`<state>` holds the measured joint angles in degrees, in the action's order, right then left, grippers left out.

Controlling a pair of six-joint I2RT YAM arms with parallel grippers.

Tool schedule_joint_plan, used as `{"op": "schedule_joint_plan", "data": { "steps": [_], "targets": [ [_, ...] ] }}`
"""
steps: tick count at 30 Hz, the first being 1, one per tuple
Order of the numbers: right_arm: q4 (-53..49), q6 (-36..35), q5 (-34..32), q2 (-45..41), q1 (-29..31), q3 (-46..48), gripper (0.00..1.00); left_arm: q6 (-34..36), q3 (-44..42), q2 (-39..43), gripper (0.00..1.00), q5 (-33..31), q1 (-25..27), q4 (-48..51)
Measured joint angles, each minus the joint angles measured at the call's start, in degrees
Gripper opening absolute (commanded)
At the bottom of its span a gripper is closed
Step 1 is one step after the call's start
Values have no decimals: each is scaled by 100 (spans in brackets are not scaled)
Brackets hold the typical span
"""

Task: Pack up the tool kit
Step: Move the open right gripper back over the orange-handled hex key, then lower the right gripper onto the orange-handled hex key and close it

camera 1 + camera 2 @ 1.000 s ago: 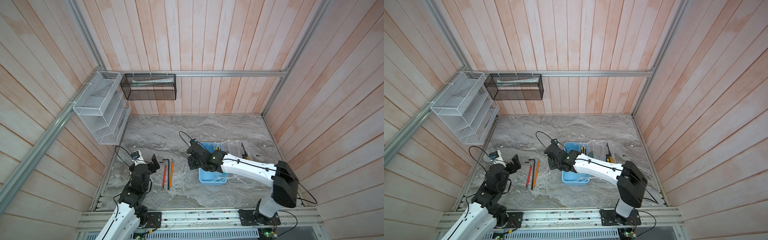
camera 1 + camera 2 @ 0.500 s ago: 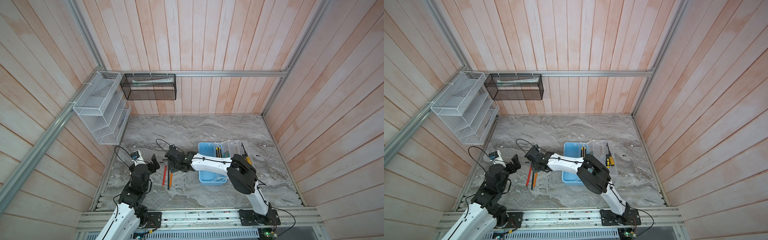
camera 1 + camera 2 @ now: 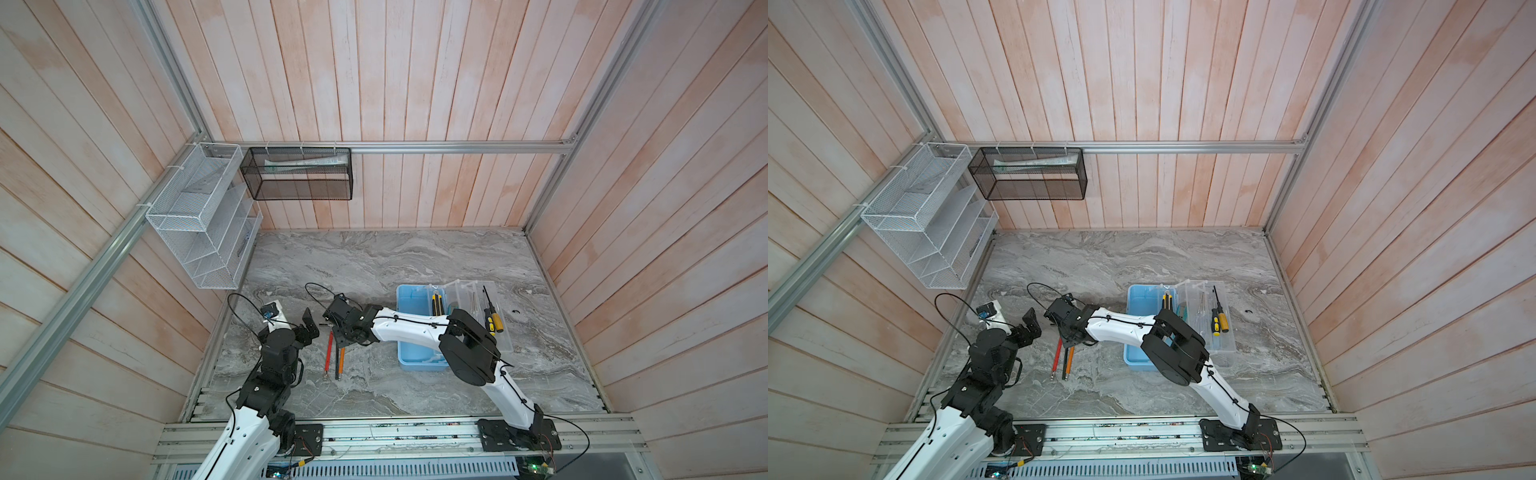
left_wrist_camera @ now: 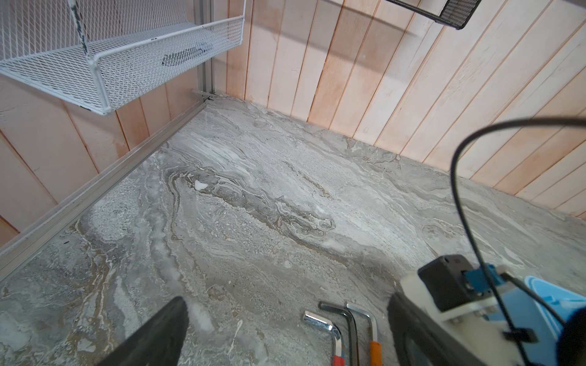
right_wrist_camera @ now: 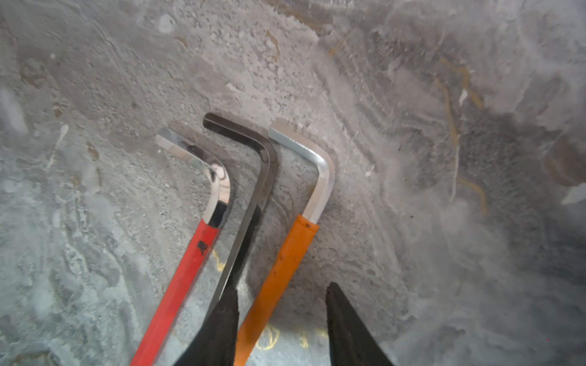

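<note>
Fetching step: my right gripper point(image 5: 282, 288) straddles the orange-sleeved steel hex key point(image 5: 285, 253) near the grey marbled worktop's point(image 3: 374, 257) left edge, jaws unclenched. The left gripper point(image 3: 308, 328) gapes idle. Next I'd clench, then carry it to the light blue plastic box point(image 3: 409, 299) toward the right edge.

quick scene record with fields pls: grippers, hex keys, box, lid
hex keys: red hex key, black hex key, orange hex key, side by side on the table
right gripper: open, low, fingers either side of the orange hex key
left gripper: open, holding nothing, apart from the keys
box: open, yellow-and-black tool inside
clear lid: folded out, yellow-handled screwdriver on it
</note>
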<state>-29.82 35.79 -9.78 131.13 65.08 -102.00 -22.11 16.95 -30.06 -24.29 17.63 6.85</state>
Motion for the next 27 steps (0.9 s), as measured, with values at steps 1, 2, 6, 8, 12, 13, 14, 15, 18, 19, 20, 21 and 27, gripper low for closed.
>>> {"op": "schedule_joint_plan", "data": {
  "steps": [1,2,6,8,12,13,14,15,18,19,20,21,27],
  "targets": [
    [-20,2,-17,26,7,-13,43,2,0,4,100,0,0,0],
    [-24,0,-11,31,15,-35,43,0,0,9,100,0,0,0],
    [-138,-11,-22,109,39,-214,39,0,0,20,100,0,0,2],
    [-201,-31,-24,125,48,-236,37,0,0,24,100,0,0,0],
    [-321,-114,-114,125,57,-236,31,0,0,31,100,0,0,0],
    [-352,-140,-166,125,59,-236,30,0,0,31,100,0,0,0],
    [-396,-157,-225,125,63,-236,29,0,0,31,100,0,0,2],
    [-437,-175,-289,125,63,-236,28,0,0,31,100,0,0,0],
    [-540,-275,-472,125,63,-236,24,0,0,31,100,0,0,0],
    [-579,-304,-522,125,61,-236,21,0,0,31,100,0,0,0],
    [-601,-330,-568,125,61,-236,19,0,0,31,100,0,0,0],
    [-612,-374,-595,125,61,-236,19,0,0,31,100,0,0,0],
    [-616,-562,-680,225,50,-389,13,0,0,31,100,0,0,0]
  ]
}}
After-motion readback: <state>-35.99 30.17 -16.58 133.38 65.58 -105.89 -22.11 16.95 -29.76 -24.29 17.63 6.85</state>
